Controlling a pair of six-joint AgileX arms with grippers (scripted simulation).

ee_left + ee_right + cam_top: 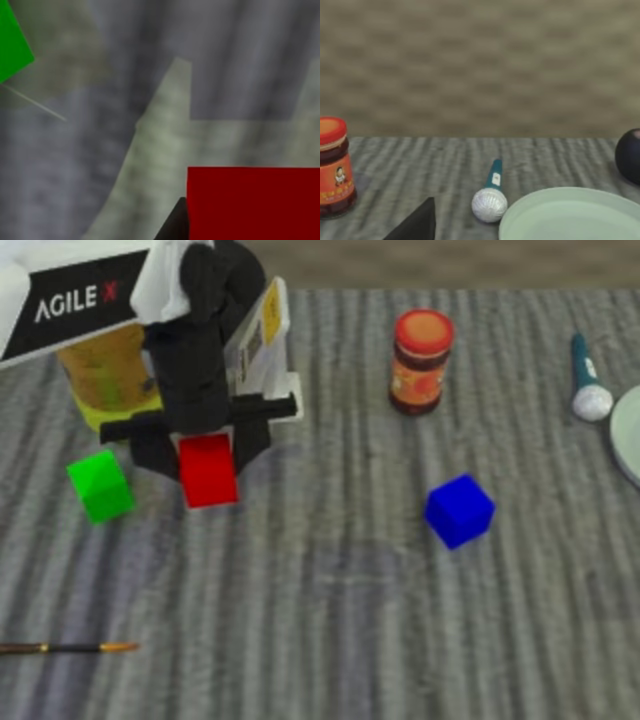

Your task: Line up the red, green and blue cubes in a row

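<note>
jar (421,361) | microphone (589,383) | plate (628,435) (cropped) | paintbrush (68,648) | yellow container (103,375)

Soft, even light falls on the grey counter (400,620) from above, with a pale patch of glare left of the blue cube. In the left wrist view a broad, dim shadow crosses the counter above the red cube (252,202), and a fainter patch lies beside the green cube (12,42). Every view looks soft, and the counter's ridges smear into blurred streaks.

A grey ribbed cloth covers the table (350,620), backed by a blurred tan brick-patterned wall (480,65).
</note>
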